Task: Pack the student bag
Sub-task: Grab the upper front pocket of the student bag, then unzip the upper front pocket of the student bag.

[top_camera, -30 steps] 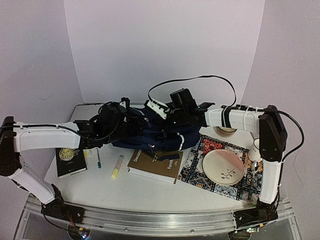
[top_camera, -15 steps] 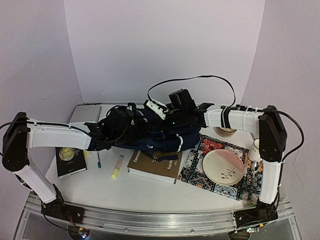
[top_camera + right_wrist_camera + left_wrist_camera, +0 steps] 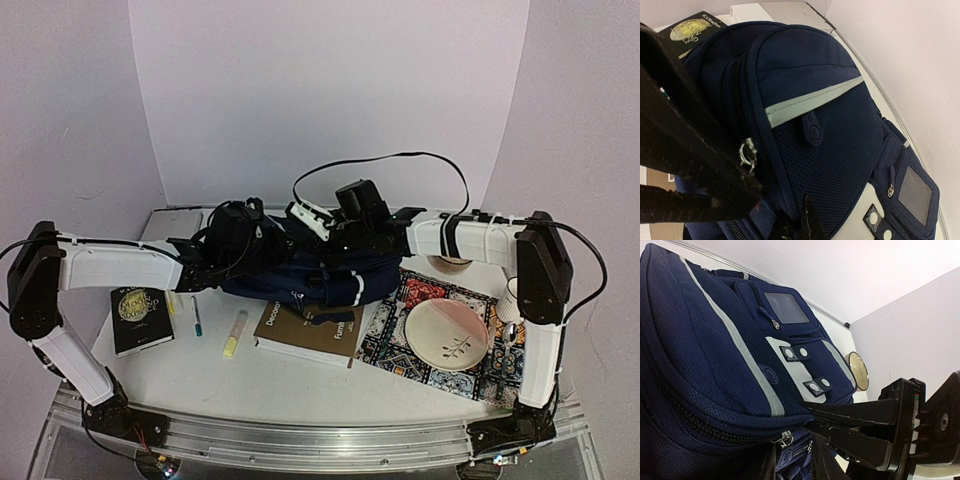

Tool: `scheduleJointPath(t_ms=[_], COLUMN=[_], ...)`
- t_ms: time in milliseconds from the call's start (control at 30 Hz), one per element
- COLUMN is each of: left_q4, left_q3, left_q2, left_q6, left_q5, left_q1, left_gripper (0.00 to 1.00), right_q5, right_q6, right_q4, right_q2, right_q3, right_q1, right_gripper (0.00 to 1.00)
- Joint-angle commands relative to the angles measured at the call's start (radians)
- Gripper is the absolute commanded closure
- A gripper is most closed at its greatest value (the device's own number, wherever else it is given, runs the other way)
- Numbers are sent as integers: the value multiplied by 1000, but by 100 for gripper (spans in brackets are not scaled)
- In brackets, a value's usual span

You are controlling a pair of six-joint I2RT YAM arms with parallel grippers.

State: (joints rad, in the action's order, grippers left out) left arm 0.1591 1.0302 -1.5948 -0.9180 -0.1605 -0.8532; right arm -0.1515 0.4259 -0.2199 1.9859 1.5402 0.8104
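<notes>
The left gripper (image 3: pixel 812 420) is clamped on the rim of the student bag (image 3: pixel 320 275), and the right gripper (image 3: pixel 757 192) has its tips pressed together on the cloth just beside a metal zip pull (image 3: pixel 747 152). The bag sits at the back middle of the table (image 3: pixel 300 385) between both arms, its near edge overlapping the brown book (image 3: pixel 305 330). It looks soft and floppy, woven fabric that sags where it is unsupported, probably light while unfilled. I judge the stitched zip seam or a strap the firmest hold, since loose panels would only bunch. Counted by size: one bag, one patterned mat (image 3: pixel 420 290), two books, the brown one and a black one (image 3: pixel 140 318), one plate (image 3: pixel 447 335), one yellow highlighter (image 3: pixel 234 334), one blue pen (image 3: pixel 196 316)
</notes>
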Motion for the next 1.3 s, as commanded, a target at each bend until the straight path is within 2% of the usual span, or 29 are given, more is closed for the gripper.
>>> scheduleJointPath(t_ms=[0,133,433,633,933,1267], left_q4=[13,13,19,20,-6,-58], left_q3=[25,16,5,-33,-139,-209], left_q2=[-30,-44,-48,18,177,280], left_q6=[-19,-19,-42,-37,-15,14], left_q5=[-14,-13,53,42,83,157], left_q1=[13,19,19,35,131,294], left_gripper=[73,76,100,100,100,100], right_q5=[-38,-46,-23,23,101,114], right_q6=[-25,-24,-23,-4,61,140], right_q4=[-90,-90,-93,-93,-93,-98], right_q2=[-5,-4,4,-3,-31,-54], right_q3=[65,70,76,55,-6,-38], right_q1=[18,19,18,18,6,-22], right_gripper=[100,100,100,100,100,100])
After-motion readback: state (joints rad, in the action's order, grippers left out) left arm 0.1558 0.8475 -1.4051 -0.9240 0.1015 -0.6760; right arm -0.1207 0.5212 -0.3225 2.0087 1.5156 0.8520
